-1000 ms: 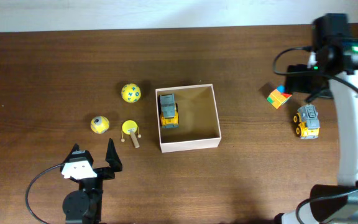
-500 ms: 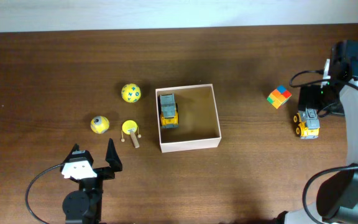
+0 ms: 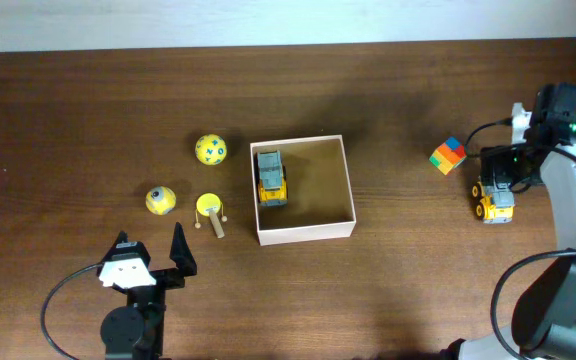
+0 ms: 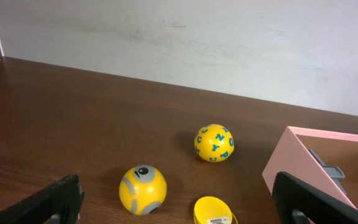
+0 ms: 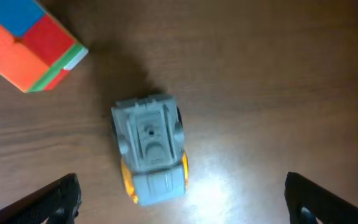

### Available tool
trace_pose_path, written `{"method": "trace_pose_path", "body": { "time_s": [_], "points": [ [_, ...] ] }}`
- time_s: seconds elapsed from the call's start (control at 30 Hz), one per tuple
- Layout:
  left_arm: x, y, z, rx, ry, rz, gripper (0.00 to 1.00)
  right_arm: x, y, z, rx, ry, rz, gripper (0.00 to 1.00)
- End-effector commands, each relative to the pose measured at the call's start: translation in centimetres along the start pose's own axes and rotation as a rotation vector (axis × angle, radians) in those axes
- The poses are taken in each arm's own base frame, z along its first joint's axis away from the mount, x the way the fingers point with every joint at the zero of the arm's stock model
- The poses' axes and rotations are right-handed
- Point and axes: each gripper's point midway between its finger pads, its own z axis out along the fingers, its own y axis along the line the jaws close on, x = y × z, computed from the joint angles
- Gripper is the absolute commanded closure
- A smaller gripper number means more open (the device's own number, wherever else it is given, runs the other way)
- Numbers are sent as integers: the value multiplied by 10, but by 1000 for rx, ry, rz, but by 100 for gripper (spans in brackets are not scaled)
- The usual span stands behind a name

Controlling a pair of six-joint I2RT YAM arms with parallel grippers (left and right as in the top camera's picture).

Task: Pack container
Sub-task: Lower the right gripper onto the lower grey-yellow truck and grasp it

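Observation:
The container (image 3: 306,231), a square white-walled box with a tan inside, stands mid-table and holds a yellow-and-grey toy truck (image 3: 272,177). Its wall shows in the left wrist view (image 4: 303,168). A second toy truck (image 3: 495,203) sits at the right; my right gripper (image 3: 498,172) hovers over it, open and empty. In the right wrist view that truck (image 5: 149,149) lies between the wide-open fingers (image 5: 185,208). My left gripper (image 3: 153,255) is open and empty near the front left, with fingers (image 4: 179,206) wide apart.
Left of the container lie a yellow lettered ball (image 3: 210,149) (image 4: 214,142), a yellow ball with a grey eye (image 3: 161,200) (image 4: 143,189) and a yellow disc toy with a stick (image 3: 209,207) (image 4: 213,211). A multicoloured cube (image 3: 448,155) (image 5: 27,43) sits beside the right truck.
My right arm has swung from the back right, near the cube, down over the right-hand truck. The left arm and the toys have not moved.

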Motion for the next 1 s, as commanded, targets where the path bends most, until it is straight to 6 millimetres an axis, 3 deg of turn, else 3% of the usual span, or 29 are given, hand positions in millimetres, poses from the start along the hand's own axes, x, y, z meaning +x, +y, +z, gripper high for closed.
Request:
{"method": "trace_pose_path", "body": {
  "time_s": [0.0,0.27,0.43,0.77,0.97],
  "points": [
    [1,0,0,4,3,16,1,4,9,10,-45,-13,-153,1],
    [1,0,0,4,3,16,1,13,-2,28,-96,-41,-72,1],
    [1,0,0,4,3,16,1,24,-1,52,-206,-21,-11,1],
    [1,0,0,4,3,16,1,9,24,65,-305,-70,-31,1],
    [1,0,0,4,3,16,1,-1,26,64,-319,-111,-13,1]
  ]
}}
